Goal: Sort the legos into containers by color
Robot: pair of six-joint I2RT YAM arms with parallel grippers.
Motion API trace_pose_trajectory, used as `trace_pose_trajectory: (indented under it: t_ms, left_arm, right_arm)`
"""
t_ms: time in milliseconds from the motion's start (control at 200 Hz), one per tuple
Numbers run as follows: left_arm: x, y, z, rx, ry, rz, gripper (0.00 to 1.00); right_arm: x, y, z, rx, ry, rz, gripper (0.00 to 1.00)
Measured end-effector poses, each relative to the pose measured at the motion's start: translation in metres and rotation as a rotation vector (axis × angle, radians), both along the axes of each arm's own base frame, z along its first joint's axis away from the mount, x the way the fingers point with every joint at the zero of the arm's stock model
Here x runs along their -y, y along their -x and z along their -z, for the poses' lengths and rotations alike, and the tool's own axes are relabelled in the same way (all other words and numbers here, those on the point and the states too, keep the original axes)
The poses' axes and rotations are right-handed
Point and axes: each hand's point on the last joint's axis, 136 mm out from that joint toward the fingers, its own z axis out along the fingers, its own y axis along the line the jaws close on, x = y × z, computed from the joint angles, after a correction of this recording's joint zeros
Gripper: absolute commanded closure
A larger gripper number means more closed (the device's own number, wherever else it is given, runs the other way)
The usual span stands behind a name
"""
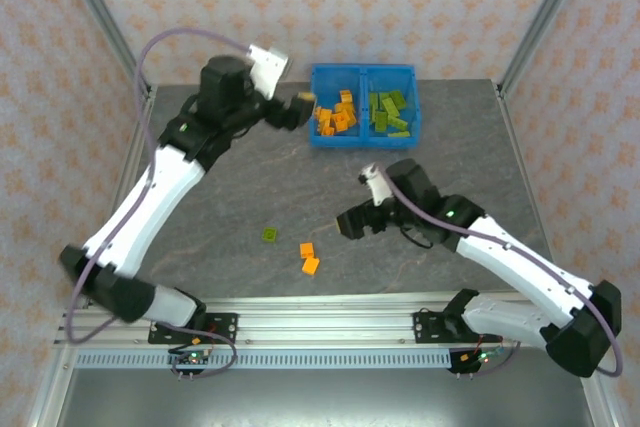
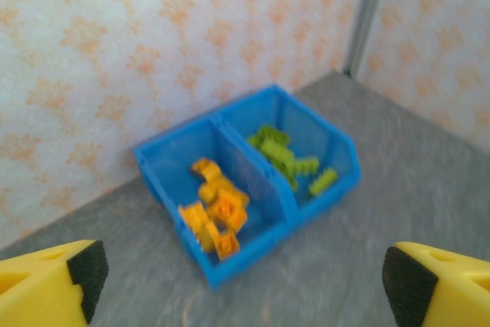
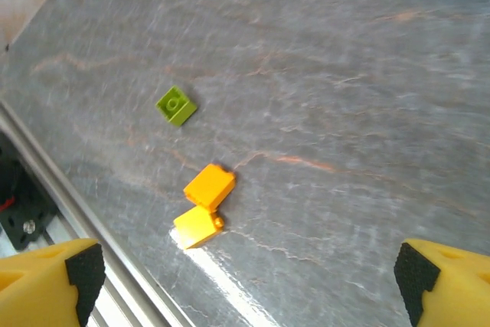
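Observation:
The blue bin (image 1: 364, 133) (image 2: 253, 246) stands at the back of the table, orange legos (image 1: 337, 114) (image 2: 214, 212) in its left compartment, green legos (image 1: 390, 112) (image 2: 287, 160) in its right one. Two orange legos (image 1: 308, 258) (image 3: 205, 204) and one green lego (image 1: 269, 235) (image 3: 176, 105) lie loose near the front. My left gripper (image 1: 300, 110) (image 2: 245, 281) hovers just left of the bin, open, nothing between its fingers. My right gripper (image 1: 350, 222) (image 3: 245, 281) hangs open over the middle of the table, right of the loose legos, holding nothing.
The grey table (image 1: 240, 177) is framed by metal posts and patterned walls. An aluminium rail (image 1: 320, 332) runs along the front edge, to the lower left of the two orange bricks in the right wrist view.

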Motion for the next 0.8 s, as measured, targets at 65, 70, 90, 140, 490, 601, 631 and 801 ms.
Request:
trace_pose_trajectory:
  t_ms: [65, 70, 90, 140, 490, 601, 631, 801]
  left_arm:
    - [-0.014, 0.038, 0.021, 0.019, -0.101, 0.058, 0.00]
    - [-0.015, 0.040, 0.023, 0.021, -0.108, 0.061, 0.00]
    - [-0.019, 0.051, 0.031, 0.022, -0.139, 0.075, 0.00]
    - [-0.031, 0.078, 0.049, 0.040, -0.223, 0.115, 0.00]
    - [-0.091, 0.223, 0.120, 0.244, -0.630, 0.367, 0.00]
    - [-0.096, 0.242, 0.150, 0.196, -0.700, 0.454, 0.00]
    - [-0.098, 0.247, 0.159, 0.180, -0.712, 0.474, 0.00]
    - [-0.103, 0.266, 0.178, 0.169, -0.736, 0.521, 0.00]
  right_arm:
    - [-0.013, 0.008, 0.016, -0.019, 0.021, -0.036, 0.01]
    - [-0.014, 0.009, 0.018, -0.023, 0.023, -0.038, 0.01]
    - [-0.017, 0.011, 0.023, -0.034, 0.030, -0.042, 0.01]
    - [-0.025, 0.012, 0.035, -0.073, 0.051, -0.036, 0.01]
    - [-0.109, 0.017, 0.106, -0.328, 0.299, 0.025, 0.01]
    - [-0.121, 0.021, 0.121, -0.347, 0.363, 0.049, 0.01]
    - [-0.121, 0.021, 0.126, -0.350, 0.380, 0.062, 0.01]
    - [-0.104, 0.017, 0.151, -0.381, 0.488, 0.155, 0.11]
